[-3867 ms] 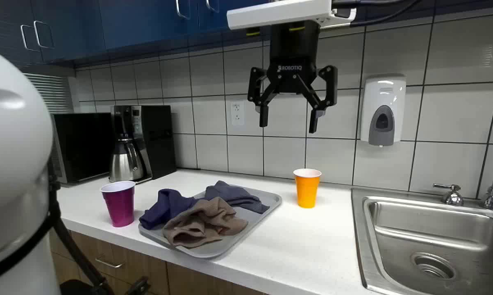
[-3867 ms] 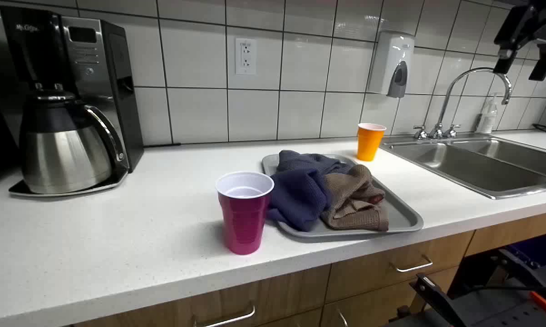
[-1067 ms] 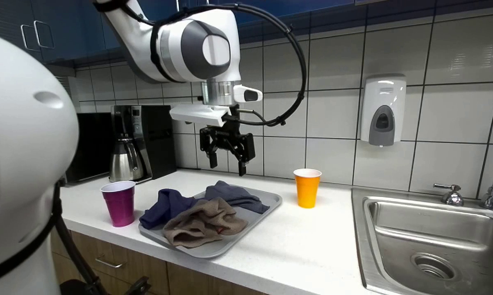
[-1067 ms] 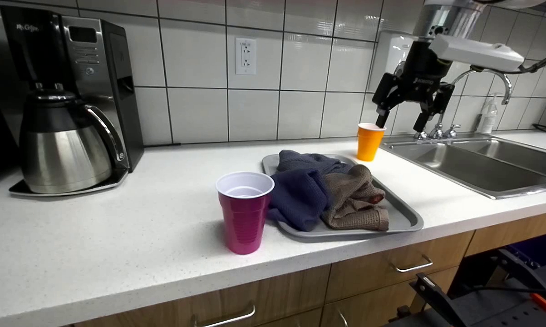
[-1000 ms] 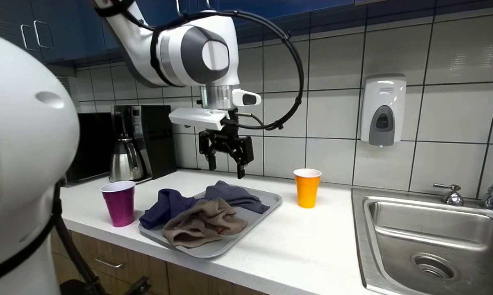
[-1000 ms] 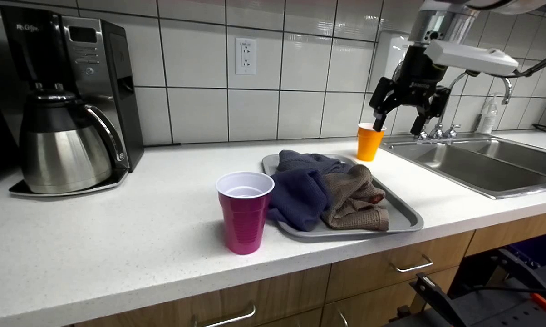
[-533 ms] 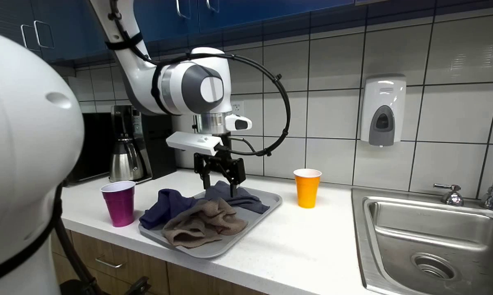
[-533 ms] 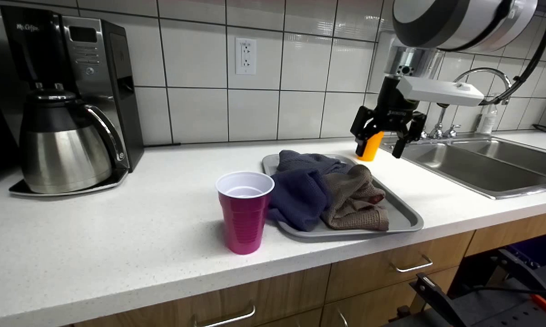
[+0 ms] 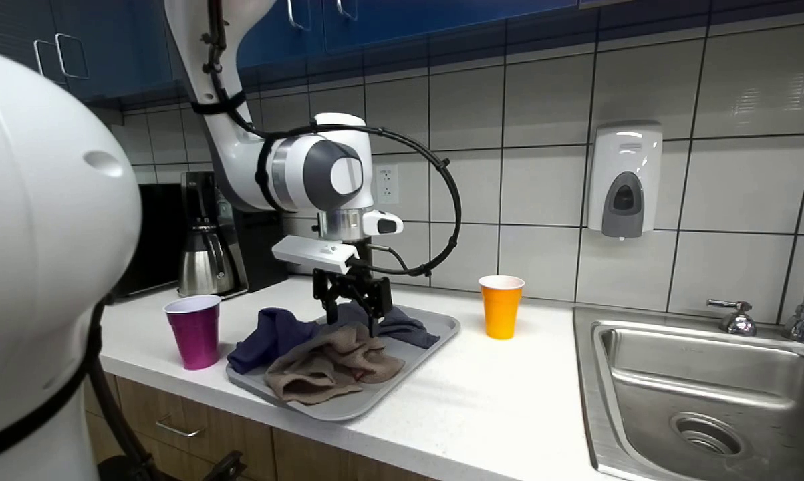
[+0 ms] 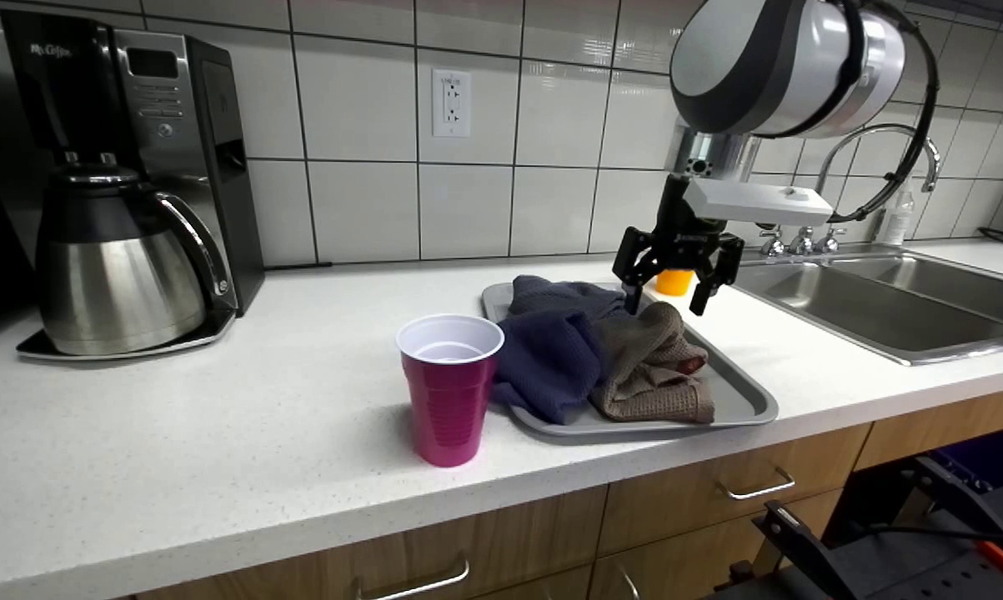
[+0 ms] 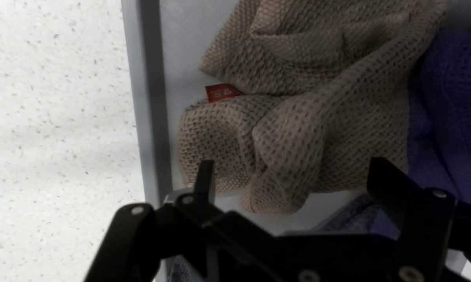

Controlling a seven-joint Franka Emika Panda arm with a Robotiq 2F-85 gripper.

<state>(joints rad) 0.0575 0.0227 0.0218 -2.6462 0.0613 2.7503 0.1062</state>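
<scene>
While its jaws stand wide apart, gripping nothing, the gripper (image 10: 665, 308) hangs near the far end of the brown cloth (image 10: 651, 371), which lies on the tray (image 10: 736, 398), right of the navy cloth (image 10: 551, 364) and nearer than the gray-blue cloth (image 10: 561, 294). A purple cup (image 10: 449, 408) stands left of the tray, an orange cup (image 9: 501, 310) right.

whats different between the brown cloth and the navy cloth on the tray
Colour: the brown cloth is a muted brown, the navy cloth a deep blue.
Tag: the brown cloth shows a red tag; none is visible on the navy cloth.
Place: in the wrist view, the brown cloth shows near the middle, by the open gripper, the navy cloth at the right edge.
Shared: both lie crumpled on the gray tray, neither held.
</scene>
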